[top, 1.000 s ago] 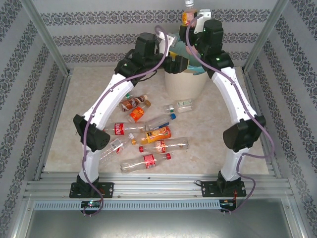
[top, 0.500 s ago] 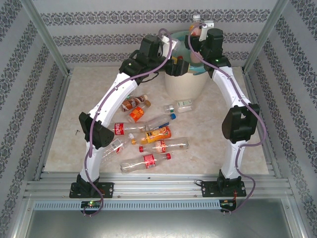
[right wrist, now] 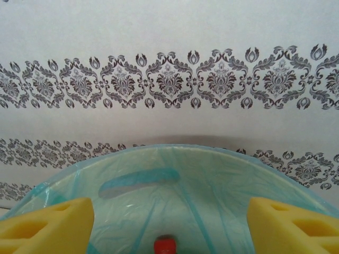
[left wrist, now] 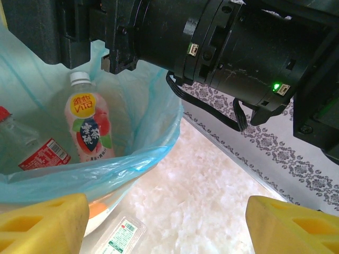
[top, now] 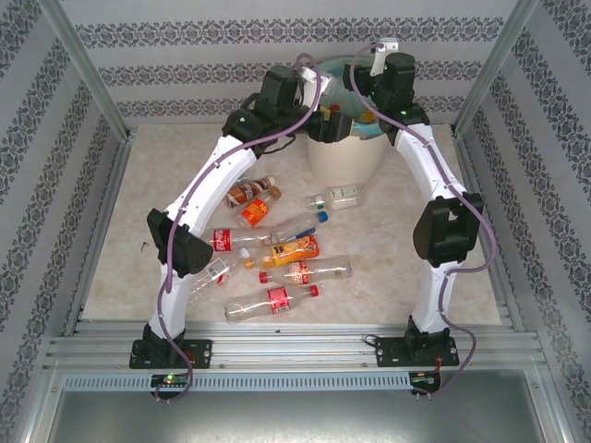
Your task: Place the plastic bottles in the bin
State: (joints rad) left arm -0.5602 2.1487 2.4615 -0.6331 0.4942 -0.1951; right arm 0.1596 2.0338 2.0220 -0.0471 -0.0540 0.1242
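Both the left tool (left wrist: 167, 225) and right tool (right wrist: 169, 222) stand open and empty at the bin (top: 346, 161), upper centre, apparently stationed for drops, while several plastic bottles (top: 277, 297) lie mid-frame on the counter (top: 406, 231).

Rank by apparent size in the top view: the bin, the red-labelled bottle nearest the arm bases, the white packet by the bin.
1. bin, largest
2. red-labelled bottle
3. white packet, smallest

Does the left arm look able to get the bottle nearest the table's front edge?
Probably yes: the left fingers are open and empty, and the bottle lies uncovered, with nothing above it.
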